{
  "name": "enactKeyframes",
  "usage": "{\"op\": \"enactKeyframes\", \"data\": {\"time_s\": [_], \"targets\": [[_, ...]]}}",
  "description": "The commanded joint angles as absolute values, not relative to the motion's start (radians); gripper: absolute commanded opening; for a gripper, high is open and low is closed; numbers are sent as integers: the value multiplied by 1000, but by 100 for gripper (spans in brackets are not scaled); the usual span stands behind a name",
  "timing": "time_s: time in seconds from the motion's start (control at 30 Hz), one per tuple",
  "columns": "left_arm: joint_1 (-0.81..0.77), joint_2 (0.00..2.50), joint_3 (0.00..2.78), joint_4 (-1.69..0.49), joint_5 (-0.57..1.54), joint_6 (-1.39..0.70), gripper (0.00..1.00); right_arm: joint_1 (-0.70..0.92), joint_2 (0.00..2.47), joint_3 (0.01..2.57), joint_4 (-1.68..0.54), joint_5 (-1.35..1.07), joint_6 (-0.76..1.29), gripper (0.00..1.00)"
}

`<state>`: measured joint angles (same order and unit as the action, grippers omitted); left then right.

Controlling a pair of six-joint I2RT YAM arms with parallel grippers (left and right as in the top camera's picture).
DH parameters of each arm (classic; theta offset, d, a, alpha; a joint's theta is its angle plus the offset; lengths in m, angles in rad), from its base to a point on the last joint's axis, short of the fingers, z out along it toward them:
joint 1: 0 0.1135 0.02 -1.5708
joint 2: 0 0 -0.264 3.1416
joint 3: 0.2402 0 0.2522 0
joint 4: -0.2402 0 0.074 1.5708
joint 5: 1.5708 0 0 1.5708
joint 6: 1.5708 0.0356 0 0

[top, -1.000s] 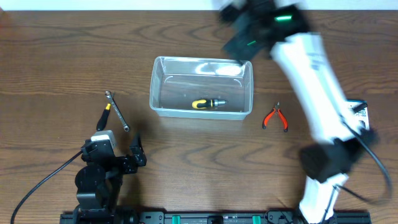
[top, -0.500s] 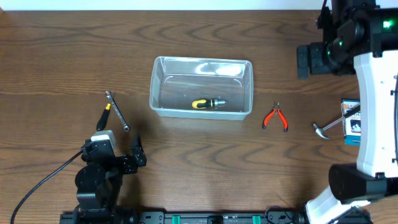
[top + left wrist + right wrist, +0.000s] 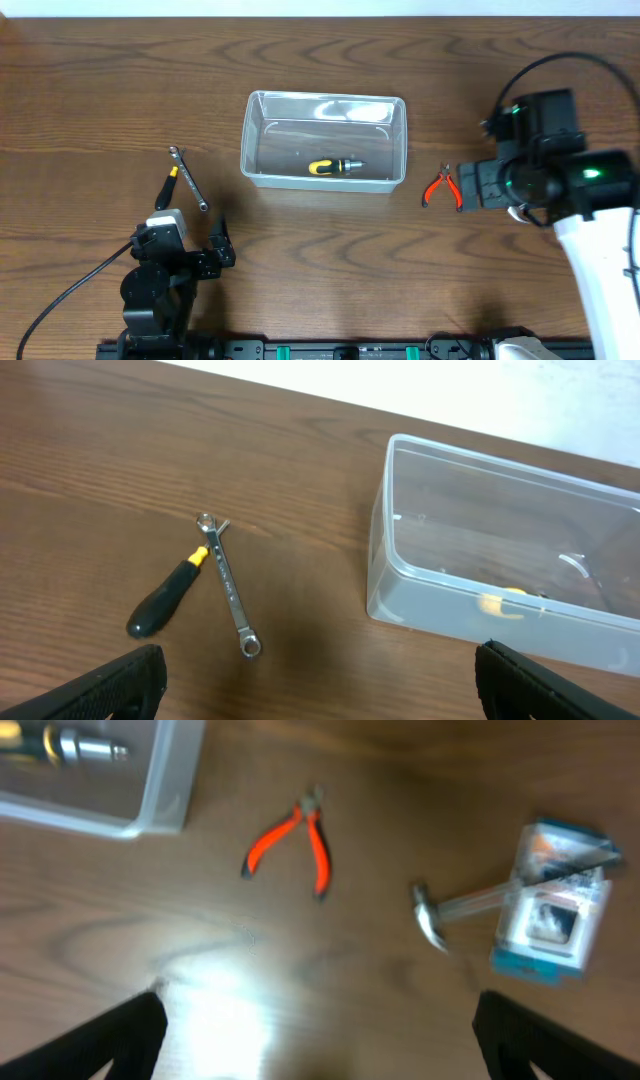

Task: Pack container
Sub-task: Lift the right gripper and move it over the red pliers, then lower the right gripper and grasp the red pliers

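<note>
A dark brown wood-grain tabletop (image 3: 90, 80) carries everything here. Near its middle sits the container (image 3: 300, 181), a clear plastic rectangular tub with rounded corners and a rim, standing upright with its mouth open. Inside it, on the floor toward the near wall, lies a short screwdriver with a yellow and black handle (image 3: 335, 166), lengthwise along the tub.

To the left of the tub and apart from it lie a slim silver wrench (image 3: 230, 585) and a small screwdriver with a black handle and a yellow collar (image 3: 165, 600). Their far ends meet, and they spread apart toward the near edge. The left pincer (image 3: 318, 660) is held well up at the near edge of the tabletop, facing these two tools. Its jaws are spread as wide as they go and have hold of nothing.

To the right of the tub, just beyond its near corner, lie small pliers with orange-red handles (image 3: 442, 188), with their nose pointing away. Farther right are a small steel hammer (image 3: 455, 910) and a small blue and white cardboard box (image 3: 555, 915). The hammer's handle runs across the box and its head is toward the pliers. The right pincer (image 3: 318, 1005) hangs above the tabletop just to the right of the pliers. Its jaws stand fully apart and are empty. From above, the right arm hides the hammer and the box.
</note>
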<state>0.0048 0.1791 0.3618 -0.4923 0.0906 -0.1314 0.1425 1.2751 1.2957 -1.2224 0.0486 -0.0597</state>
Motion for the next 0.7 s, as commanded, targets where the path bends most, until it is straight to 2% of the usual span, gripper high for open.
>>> {"op": "enactKeyframes", "data": {"time_s": [0.0, 0.27, 0.67], "targets": [[6, 181, 384, -493, 93, -136, 98, 110, 1311, 1146, -1125, 2, -284, 99], [6, 181, 384, -493, 93, -136, 98, 51, 1559, 1096, -932, -19, -300, 99], [6, 181, 384, -493, 93, -136, 98, 45, 1807, 1096, -830, -10, -428, 99]]}}
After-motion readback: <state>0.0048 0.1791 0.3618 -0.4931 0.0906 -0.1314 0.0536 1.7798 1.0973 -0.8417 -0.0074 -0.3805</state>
